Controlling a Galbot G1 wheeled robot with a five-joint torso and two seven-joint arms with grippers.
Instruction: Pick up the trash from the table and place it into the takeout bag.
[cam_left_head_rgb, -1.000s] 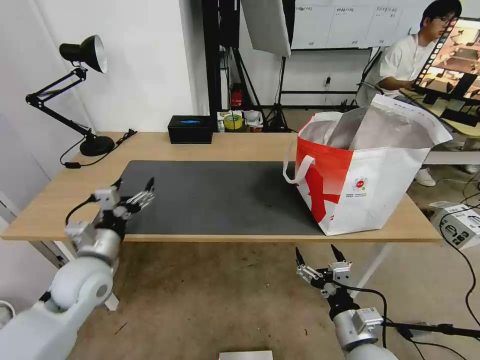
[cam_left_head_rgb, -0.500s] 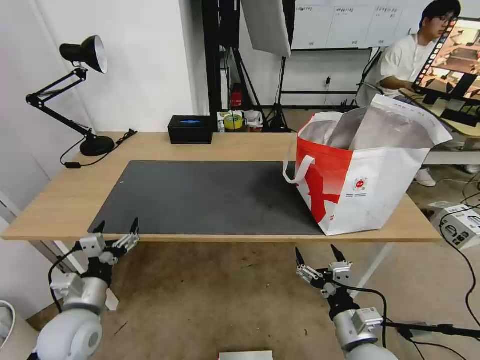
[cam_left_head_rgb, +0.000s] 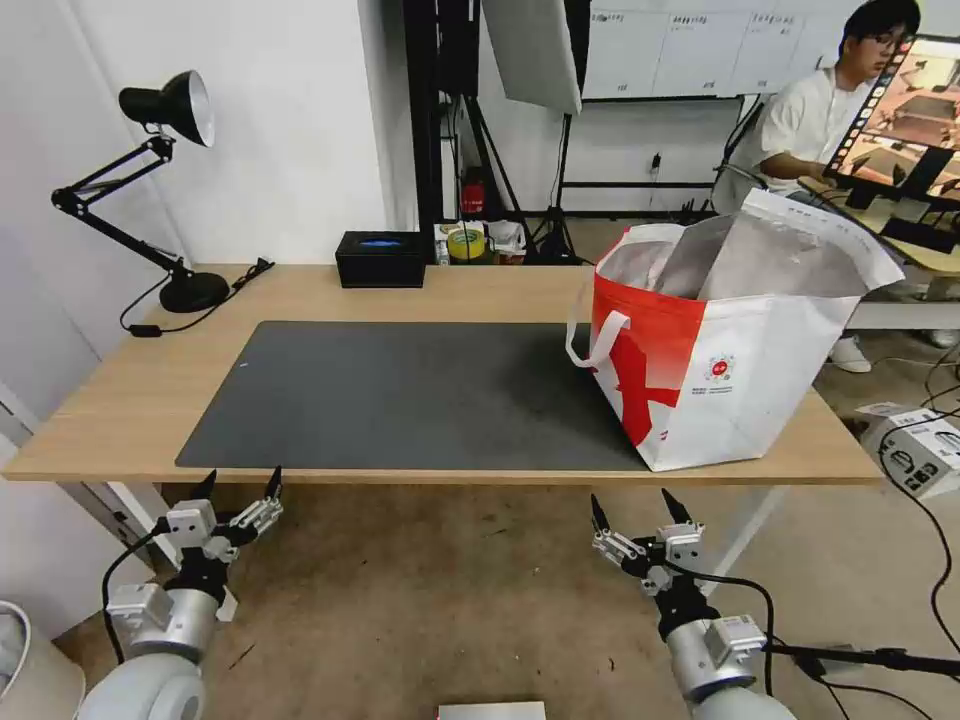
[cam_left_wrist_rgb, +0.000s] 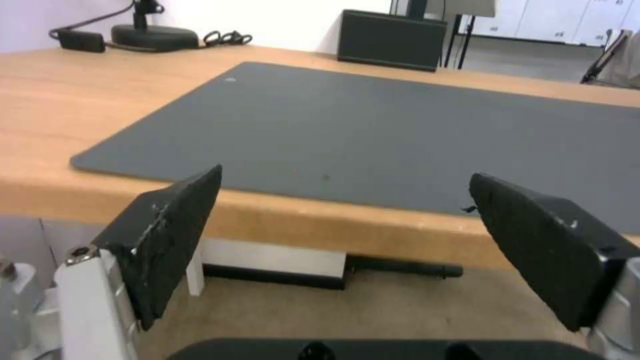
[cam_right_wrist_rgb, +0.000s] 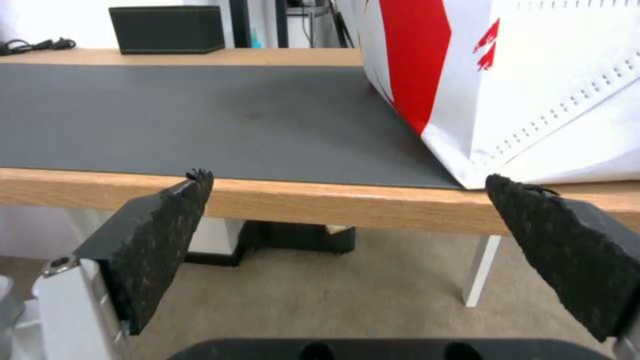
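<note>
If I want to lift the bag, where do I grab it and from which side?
Grip the white strap loop hanging on the bag's red side, the side facing the mat. Come from over the mat, level with the loop: it stands away from the wall, so a finger should slip through. The floppy foil rim looks like a poorer hold. Both the left gripper and the right gripper are open in front of the table edge.

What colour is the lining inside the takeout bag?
Silver foil lines the takeout bag; the head view shows it best.
</note>
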